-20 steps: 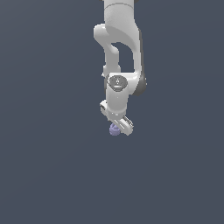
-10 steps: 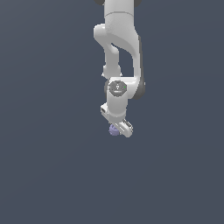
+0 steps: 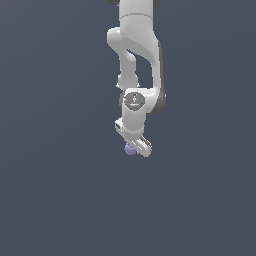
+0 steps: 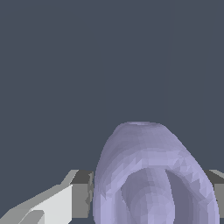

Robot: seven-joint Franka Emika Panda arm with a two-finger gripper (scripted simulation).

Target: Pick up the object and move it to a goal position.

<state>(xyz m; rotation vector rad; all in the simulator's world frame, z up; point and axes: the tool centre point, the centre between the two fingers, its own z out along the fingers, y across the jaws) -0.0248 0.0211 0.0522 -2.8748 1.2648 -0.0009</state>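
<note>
Exterior view: the white jointed robot arm (image 3: 137, 60) hangs down from the top edge over a plain dark grey-blue ground (image 3: 55, 200). At its lower end the white two-fingered gripper (image 3: 136, 146) points downward, tilted toward the exterior view's right. The small pale purple rounded lump (image 3: 130, 148) sits at the fingertips, partly covered by them. No goal marker is visible in this view, and it cannot be told here whether the lump rests on the ground or hangs clear of it.

Wrist view: the pale purple lump (image 4: 153, 175) fills the lower middle of the picture, its faceted surface showing a hollow fold. A grey finger pad (image 4: 81, 186) stands against one flank, and a sliver of the other pad shows at the opposite flank. The jaws appear drawn in on the lump, with no gap visible on either side; the hold is judged to be made.

Assessment: the grasp step looks complete or nearly so, and the carry has not begun. The next move calls for a steady transfer toward the goal, keeping the grip firm, since the rounded lump could slip or rotate between the pads.
</note>
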